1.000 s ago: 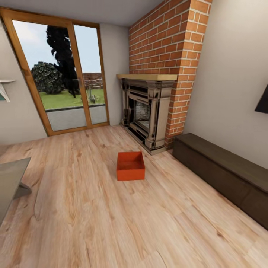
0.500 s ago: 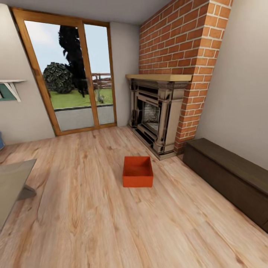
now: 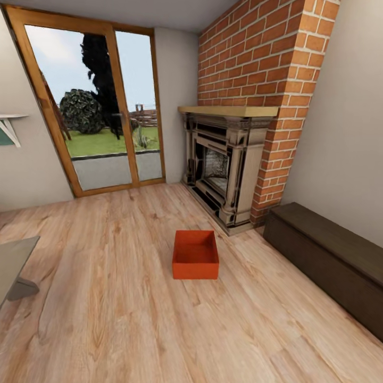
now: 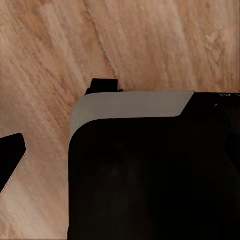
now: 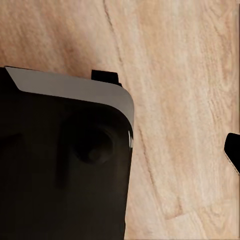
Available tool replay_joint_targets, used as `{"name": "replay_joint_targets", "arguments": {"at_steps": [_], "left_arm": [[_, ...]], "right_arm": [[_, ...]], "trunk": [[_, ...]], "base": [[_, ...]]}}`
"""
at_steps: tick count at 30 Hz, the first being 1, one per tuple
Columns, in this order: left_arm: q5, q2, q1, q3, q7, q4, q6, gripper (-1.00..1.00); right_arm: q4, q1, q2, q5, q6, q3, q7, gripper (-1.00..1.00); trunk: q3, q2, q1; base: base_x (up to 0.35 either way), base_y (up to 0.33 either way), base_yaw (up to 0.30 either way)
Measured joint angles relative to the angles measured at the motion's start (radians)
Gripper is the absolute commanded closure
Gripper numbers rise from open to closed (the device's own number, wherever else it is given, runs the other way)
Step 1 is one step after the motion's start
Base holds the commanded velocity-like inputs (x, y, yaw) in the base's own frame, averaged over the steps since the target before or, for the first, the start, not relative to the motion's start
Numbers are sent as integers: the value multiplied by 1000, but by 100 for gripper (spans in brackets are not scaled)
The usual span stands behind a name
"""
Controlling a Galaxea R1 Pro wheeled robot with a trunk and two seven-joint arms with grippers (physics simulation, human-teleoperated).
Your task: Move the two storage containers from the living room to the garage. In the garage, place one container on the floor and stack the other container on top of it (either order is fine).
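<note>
The robot stands in the living room, and by the look of things the job has barely begun. One storage container (image 3: pixel 195 254) sits open and empty on the light wood plank floor (image 3: pixel 117 314), in front of the brick fireplace (image 3: pixel 226 159) and beside the long dark cabinet (image 3: pixel 330 255) — well ahead of both arms and untouched by either. The second of the two bins does not appear among these views, so I cannot tell where it lies.

In the wrist views each camera looks down past dark parts of the robot's own body at bare planks; whether the left hand or the right hand is apart or together I cannot tell (a dark sliver at the edge of each view may be a fingertip, but that is too little to judge by).

Left to do, as I judge it: close on this bin until it sits between the hands, lift it, carry it out to the garage — and then the same for the other, stacking one on the other.
</note>
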Motion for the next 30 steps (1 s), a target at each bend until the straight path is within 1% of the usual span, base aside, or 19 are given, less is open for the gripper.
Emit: {"name": "replay_joint_targets", "arguments": {"at_steps": [30], "left_arm": [[0,0,0,0,0,0,0,-100]], "right_arm": [[0,0,0,0,0,0,0,-100]], "trunk": [[0,0,0]], "base": [[322,0,0]]}}
